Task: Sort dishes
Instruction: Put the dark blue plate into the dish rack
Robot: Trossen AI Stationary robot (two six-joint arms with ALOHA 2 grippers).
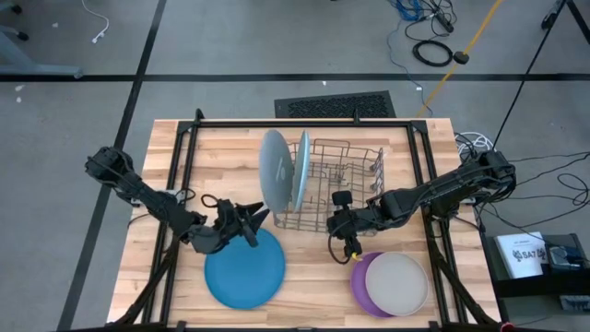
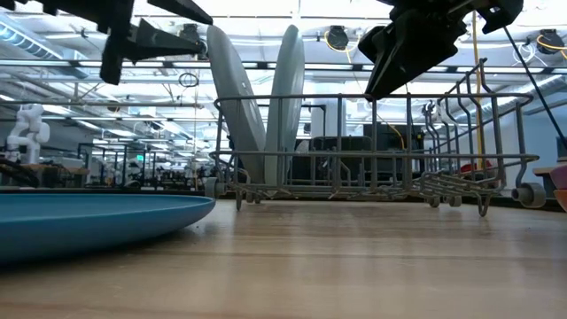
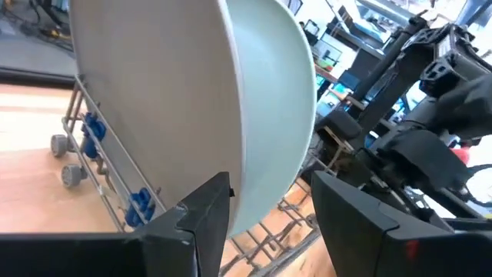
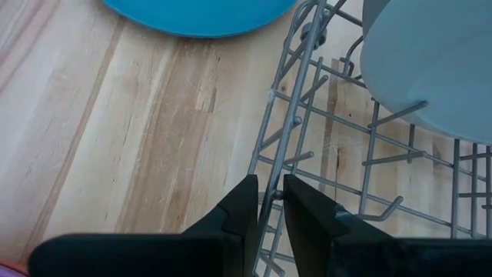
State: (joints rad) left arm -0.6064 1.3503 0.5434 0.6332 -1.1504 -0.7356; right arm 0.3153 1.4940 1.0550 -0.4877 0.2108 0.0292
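The dark blue plate [image 1: 244,268] lay flat on the wooden table [image 1: 304,277] near its front edge, and the beige-grey plate [image 1: 396,282] sat on the purple plate [image 1: 360,281] to its right. Above the blue plate's rear rim, the left gripper [image 1: 255,221] hung with fingers [image 3: 201,218] spread, holding nothing. The right gripper [image 1: 338,224] had its fingers [image 4: 234,211] narrowly parted around a wire of the dish rack [image 1: 346,184]. Farther back, the grey plate [image 1: 274,171] and light blue plate [image 1: 300,172] stood on edge in the rack's left end.
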